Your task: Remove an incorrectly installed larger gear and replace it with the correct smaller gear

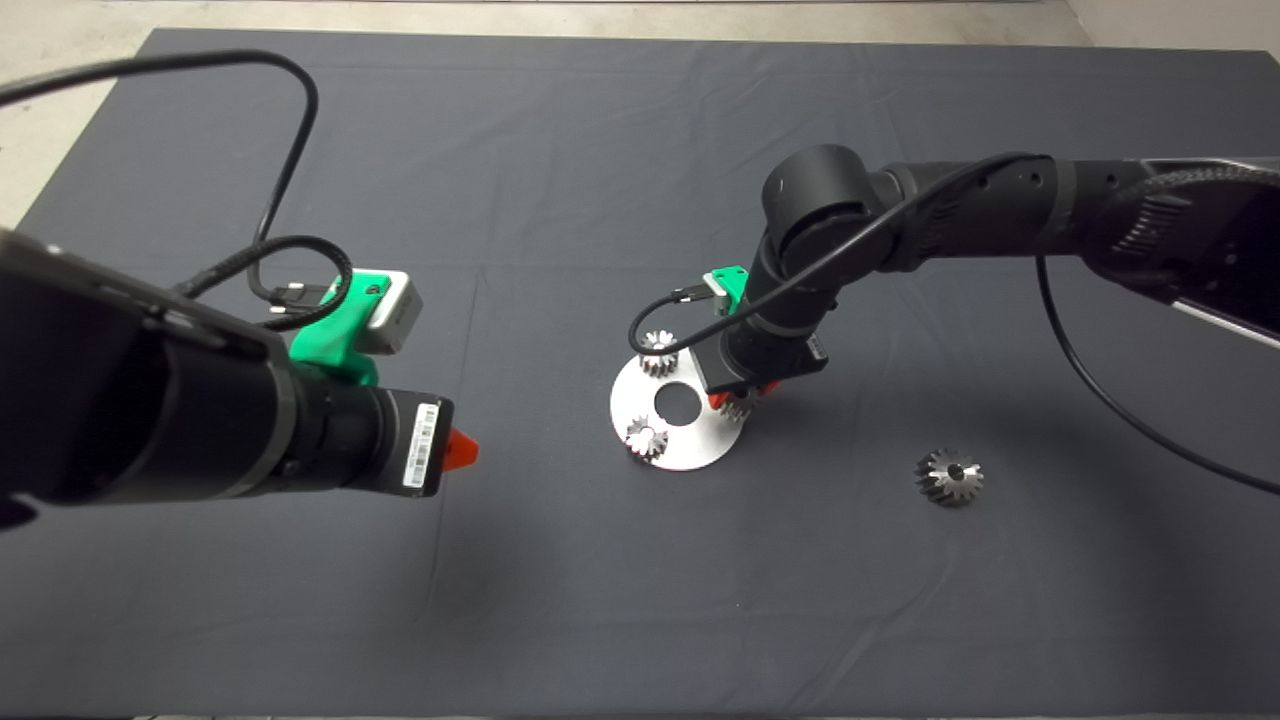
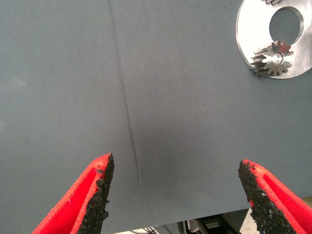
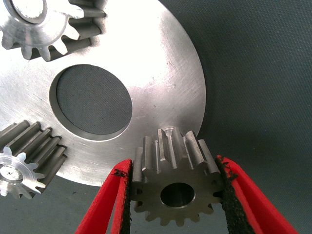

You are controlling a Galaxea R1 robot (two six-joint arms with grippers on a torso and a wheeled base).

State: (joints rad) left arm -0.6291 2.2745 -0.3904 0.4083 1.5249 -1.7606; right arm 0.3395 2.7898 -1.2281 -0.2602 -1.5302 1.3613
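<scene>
From above, my right end effector (image 1: 738, 400) sits at the disc's (image 1: 690, 450) edge; the larger gear (image 1: 949, 476) lies apart on the mat (image 1: 560, 150). My left end effector (image 2: 178, 195) hangs wide open, empty. My right fingers (image 3: 122, 195) clamp the smaller gear (image 3: 175, 187) at the disc rim.

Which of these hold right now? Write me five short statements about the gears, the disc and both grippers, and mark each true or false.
1. The right gripper has its fingers closed on the smaller gear at the rim of the metal disc. True.
2. The larger gear sits on the disc. False: it lies on the mat, apart from the disc, on the right arm's side.
3. The left gripper holds a gear. False: it is open over bare mat.
4. Two other small gears stand on the disc. True.
5. The disc's centre hole is plugged. False: mat shows through it.
</scene>
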